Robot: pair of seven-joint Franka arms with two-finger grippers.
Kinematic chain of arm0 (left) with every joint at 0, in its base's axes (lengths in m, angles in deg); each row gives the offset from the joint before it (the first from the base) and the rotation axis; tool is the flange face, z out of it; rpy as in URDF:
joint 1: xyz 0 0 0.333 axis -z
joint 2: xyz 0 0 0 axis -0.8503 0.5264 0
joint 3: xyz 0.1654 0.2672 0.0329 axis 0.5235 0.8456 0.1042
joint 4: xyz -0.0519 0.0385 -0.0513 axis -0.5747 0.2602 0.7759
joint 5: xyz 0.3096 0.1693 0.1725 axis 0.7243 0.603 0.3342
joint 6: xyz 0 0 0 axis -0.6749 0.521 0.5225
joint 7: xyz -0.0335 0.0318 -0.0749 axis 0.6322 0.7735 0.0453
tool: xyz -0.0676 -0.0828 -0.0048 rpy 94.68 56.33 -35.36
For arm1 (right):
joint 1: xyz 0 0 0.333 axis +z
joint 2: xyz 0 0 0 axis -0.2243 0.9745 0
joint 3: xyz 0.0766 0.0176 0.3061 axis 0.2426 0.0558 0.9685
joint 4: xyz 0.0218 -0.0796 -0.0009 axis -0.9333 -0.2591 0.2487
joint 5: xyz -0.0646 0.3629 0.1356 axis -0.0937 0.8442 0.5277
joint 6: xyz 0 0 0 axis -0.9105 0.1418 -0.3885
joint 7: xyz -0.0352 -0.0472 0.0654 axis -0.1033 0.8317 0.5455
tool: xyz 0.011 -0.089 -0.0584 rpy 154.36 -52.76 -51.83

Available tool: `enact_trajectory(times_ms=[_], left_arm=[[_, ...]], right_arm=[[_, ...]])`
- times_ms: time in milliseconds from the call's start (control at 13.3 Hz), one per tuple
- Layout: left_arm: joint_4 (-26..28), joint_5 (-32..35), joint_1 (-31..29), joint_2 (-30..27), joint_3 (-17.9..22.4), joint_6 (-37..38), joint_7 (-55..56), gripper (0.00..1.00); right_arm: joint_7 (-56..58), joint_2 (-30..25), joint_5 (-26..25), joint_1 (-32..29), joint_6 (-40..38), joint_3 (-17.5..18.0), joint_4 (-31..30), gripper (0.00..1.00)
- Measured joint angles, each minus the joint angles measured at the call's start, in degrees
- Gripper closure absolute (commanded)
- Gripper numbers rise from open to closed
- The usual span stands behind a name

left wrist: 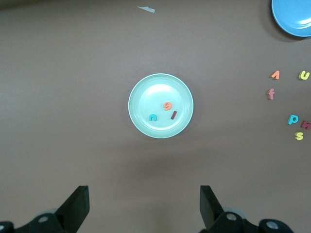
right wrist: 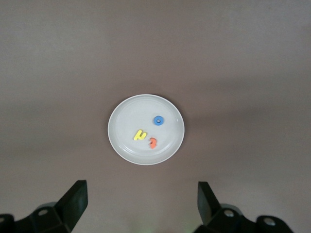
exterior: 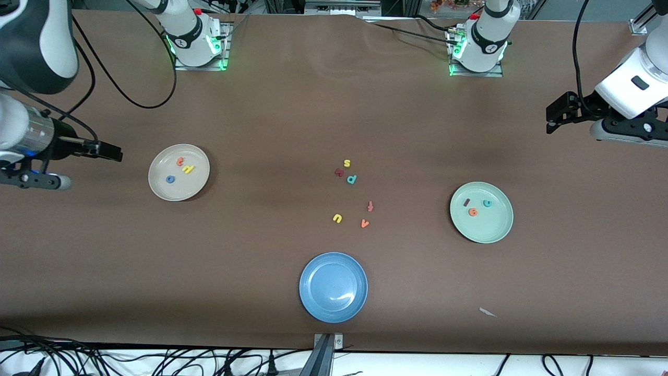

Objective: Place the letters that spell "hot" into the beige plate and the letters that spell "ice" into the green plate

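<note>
The beige plate (exterior: 156, 185) lies toward the right arm's end of the table and holds a yellow h (exterior: 188, 168), a blue o (exterior: 170, 179) and an orange t (exterior: 180, 161). My right gripper (exterior: 107, 151) hangs open and empty above the table beside it; the right wrist view shows the plate (right wrist: 126, 121) past the spread fingers (right wrist: 73, 204). The green plate (exterior: 490, 224) holds a dark red i (exterior: 466, 202), a teal c (exterior: 487, 203) and an orange e (exterior: 473, 211). My left gripper (exterior: 552, 119) is open and empty, high beside that plate (left wrist: 150, 97).
Loose letters lie mid-table: yellow s (exterior: 346, 163), a dark red letter (exterior: 339, 172), teal p (exterior: 352, 179), reddish f (exterior: 370, 206), yellow u (exterior: 337, 218), orange v (exterior: 365, 223). A blue plate (exterior: 313, 303) sits nearest the front camera. A paper scrap (exterior: 487, 312) lies nearby.
</note>
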Motion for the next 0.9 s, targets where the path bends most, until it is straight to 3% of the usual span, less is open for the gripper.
enact_trajectory(times_ms=[526,601,826,901], left_arm=[[1.73,-0.36,-0.56,-0.11,0.78,-1.97,0.06,0.00],[1.83,-1.07,-1.03,-0.13,0.79,-2.01,0.06,0.00],[1.95,-1.69,-1.81,-0.28,0.78,-1.99,0.01,0.00],[2.00,-1.71,-1.81,-0.36,0.72,-1.85,0.01,0.00]], right_arm=[[0.42,-1.24,0.00,-0.56,-0.89,-0.48,2.08,0.01],[0.42,-1.36,0.00,-2.21,-0.79,1.11,2.11,0.01],[0.50,-2.05,-0.57,-14.27,0.07,13.42,2.23,0.01],[0.82,-2.44,-0.97,-16.65,0.62,15.70,2.23,0.01]])
